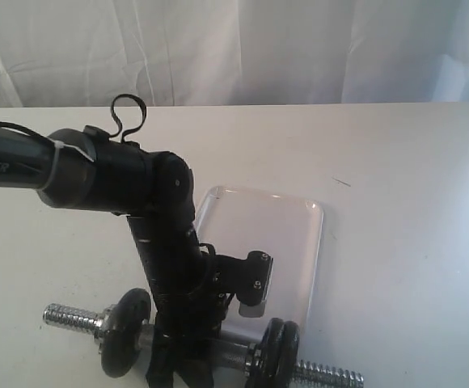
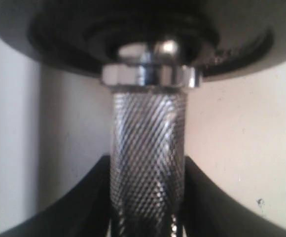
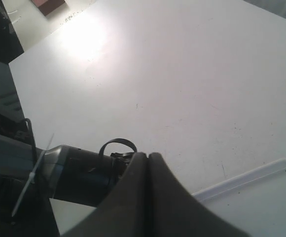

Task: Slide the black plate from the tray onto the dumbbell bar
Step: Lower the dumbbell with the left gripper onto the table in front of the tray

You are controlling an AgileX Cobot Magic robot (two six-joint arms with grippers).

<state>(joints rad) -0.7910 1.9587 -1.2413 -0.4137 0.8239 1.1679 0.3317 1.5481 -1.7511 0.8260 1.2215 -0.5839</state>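
The dumbbell bar [image 1: 71,318] lies near the table's front edge, its threaded ends sticking out past black discs. One disc [image 1: 125,332] stands on it at the left. At the right [image 1: 275,356] there may be two discs pressed together. I cannot tell which is the black plate. My left gripper [image 1: 182,356] is partly open around the bar's knurled middle [image 2: 148,148], a finger [image 2: 79,207] on each side. A disc [image 2: 133,29] and a collar [image 2: 150,75] sit just beyond. The white tray [image 1: 291,234] shows no disc; the arm hides part of it. My right gripper [image 3: 149,159] is shut on nothing above the tray rim [image 3: 251,177].
The left arm [image 1: 149,186] reaches in from the left and down over the tray's near end; it also shows in the right wrist view as a dark tube [image 3: 79,173]. White table [image 1: 404,202] lies all round, with a curtain behind.
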